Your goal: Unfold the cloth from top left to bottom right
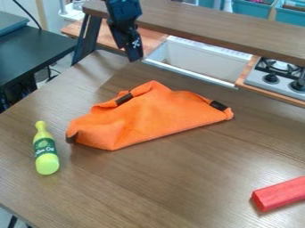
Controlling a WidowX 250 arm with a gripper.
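Camera view: high, slanting down.
Faces across wooden tabletop (149, 187) toward stove (257, 79); near enough that tabletop runs past right edge.

Robot arm (123, 12): one, black throughout, with bluish-grey sheen where light is catching it. Upper part, farther from the tip of the gripper (136, 59): broad, boxy, angular in outline. Lower part, nearer that tip: narrower, elongated, straight-sided, ending bluntly. Markings: a small white cross-like emblem is standing out on the dark face, just above the tip; tiny pale specks are dotting the casing higher up, too small to identify.
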